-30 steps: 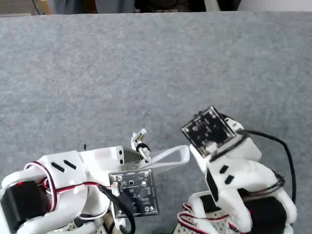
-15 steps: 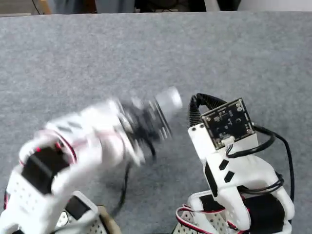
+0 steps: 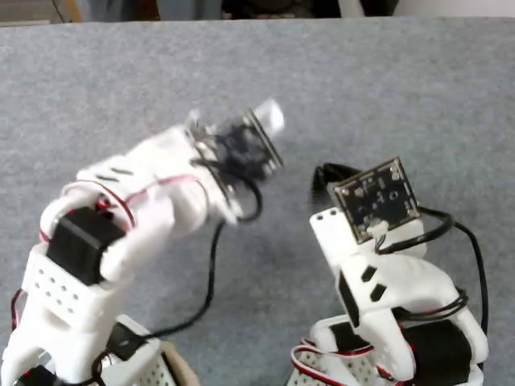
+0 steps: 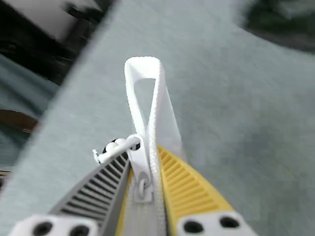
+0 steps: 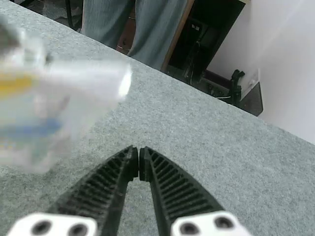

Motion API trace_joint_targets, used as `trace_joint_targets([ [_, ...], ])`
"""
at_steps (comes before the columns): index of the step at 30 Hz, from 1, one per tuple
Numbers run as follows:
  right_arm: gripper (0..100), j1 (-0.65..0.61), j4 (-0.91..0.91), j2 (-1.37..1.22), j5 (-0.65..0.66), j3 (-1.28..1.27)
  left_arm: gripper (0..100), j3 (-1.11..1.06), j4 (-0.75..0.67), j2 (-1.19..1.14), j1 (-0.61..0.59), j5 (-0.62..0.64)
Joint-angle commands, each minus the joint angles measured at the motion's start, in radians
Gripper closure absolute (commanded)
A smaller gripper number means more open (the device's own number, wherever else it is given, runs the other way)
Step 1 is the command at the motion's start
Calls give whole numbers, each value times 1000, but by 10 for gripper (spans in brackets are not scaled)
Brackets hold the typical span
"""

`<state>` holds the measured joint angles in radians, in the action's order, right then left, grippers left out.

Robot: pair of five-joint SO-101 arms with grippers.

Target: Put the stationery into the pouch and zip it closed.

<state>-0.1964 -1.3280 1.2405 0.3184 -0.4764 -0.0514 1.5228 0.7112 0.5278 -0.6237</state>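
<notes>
Left gripper (image 4: 143,156): clenched on the zip end of the pouch. One ribbed grey finger (image 4: 106,189) and one ribbed yellow finger (image 4: 184,189) press on either side of the white zip strip.
Zip slider (image 4: 141,182): white, seated between the two fingers close to their tips. A small pale fitting (image 4: 112,150) sticks out sideways from it.
White loop (image 4: 142,61): a flat woven band folded into a narrow loop. It projects straight out past the fingertips and touches nothing else.
Pouch (image 5: 54,103): translucent and pale, heavily blurred. In the right wrist view it hangs above the carpet, ahead of the right gripper's tips and apart from them.
Contents: yellow and blue smears show through the pouch wall; the separate items cannot be told.
Right gripper (image 5: 139,160): closed on nothing. Its black ribbed fingers (image 5: 170,191) meet at the tips over bare carpet.
Left arm (image 3: 137,201): white, angled up and toward the table's middle. A pale blurred shape sits at its tip.
Right arm (image 3: 394,281): white, upright near the table's near edge, with its camera board (image 3: 376,199) facing up. A gap separates it from the left arm's tip.
Table (image 3: 386,80): covered in grey short-pile fabric, flat and even.
Open room: a broad stretch of bare fabric runs from both arms to the straight far edge.
</notes>
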Motion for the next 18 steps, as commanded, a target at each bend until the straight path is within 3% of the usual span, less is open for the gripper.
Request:
trace_joint_targets([
  [1, 983, -12, 0, -4, -11, 5, 971, -45, 141, 8, 120, -3],
  [4, 983, -12, 0, -4, -11, 5, 971, -133, 227, 52, 242, 21],
  [9, 983, -12, 8, -15, -11, 25, 971, -329, 229, 227, 417, 126],
  [13, 975, -12, 48, -42, -64, 33, 971, -476, 229, 321, 430, 164],
  [18, 838, -84, 35, -223, -203, 74, 971, -582, 224, 384, 407, 166],
])
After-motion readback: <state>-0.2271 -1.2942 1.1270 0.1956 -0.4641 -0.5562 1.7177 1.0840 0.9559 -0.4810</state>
